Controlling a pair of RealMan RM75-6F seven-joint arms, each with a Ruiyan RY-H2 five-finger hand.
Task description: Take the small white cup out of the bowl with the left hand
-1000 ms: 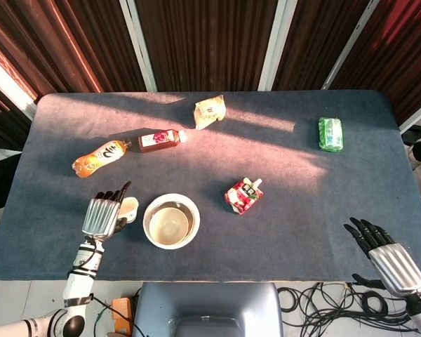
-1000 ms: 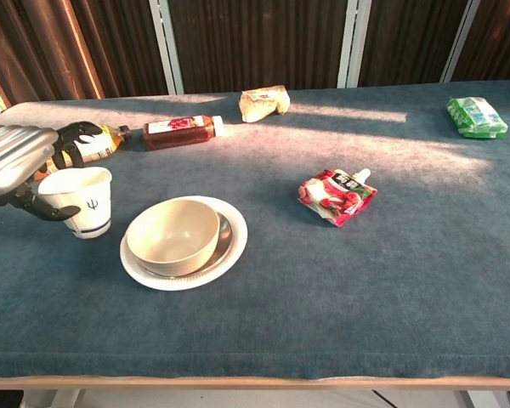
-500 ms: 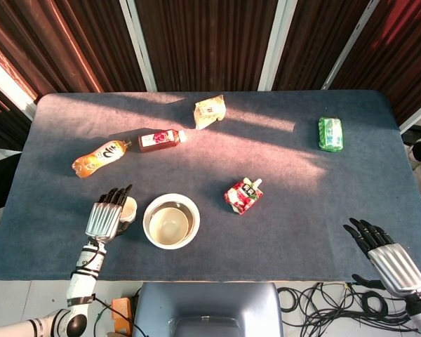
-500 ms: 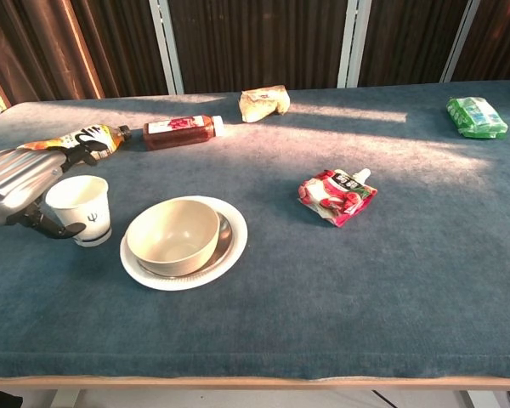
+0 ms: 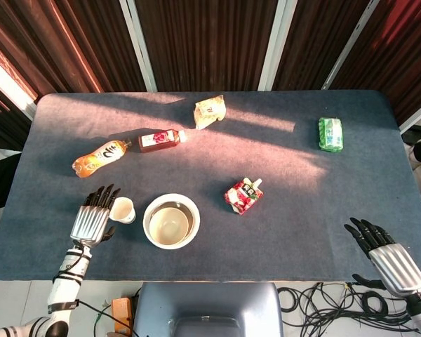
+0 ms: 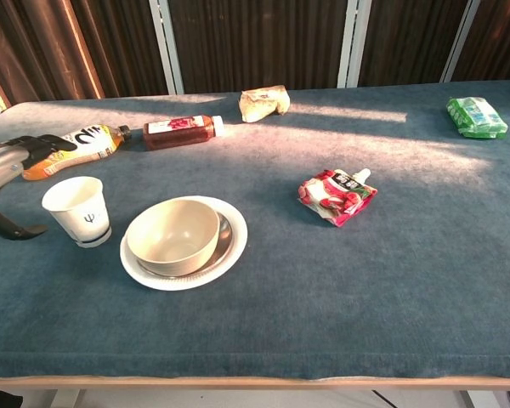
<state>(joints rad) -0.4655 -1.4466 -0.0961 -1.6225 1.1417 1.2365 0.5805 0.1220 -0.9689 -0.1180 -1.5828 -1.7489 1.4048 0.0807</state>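
Note:
The small white cup [image 5: 123,209] [image 6: 76,210] stands upright on the blue table, just left of the cream bowl [image 5: 170,222] [image 6: 172,235], which sits on a white plate [image 6: 226,252]. My left hand [image 5: 92,219] [image 6: 7,170] is a little to the left of the cup, apart from it, fingers spread and holding nothing. My right hand [image 5: 383,250] hangs off the table's near right corner, fingers spread and empty; the chest view does not show it.
An orange drink bottle [image 5: 100,157] and a red drink bottle [image 5: 158,140] lie behind the cup. A red pouch [image 5: 243,195] lies right of the bowl. A beige packet [image 5: 210,111] and a green packet [image 5: 330,133] lie toward the far edge.
My left hand let go of the cup and drew back to the left. The cup now stands free on the table. The right hand has not moved.

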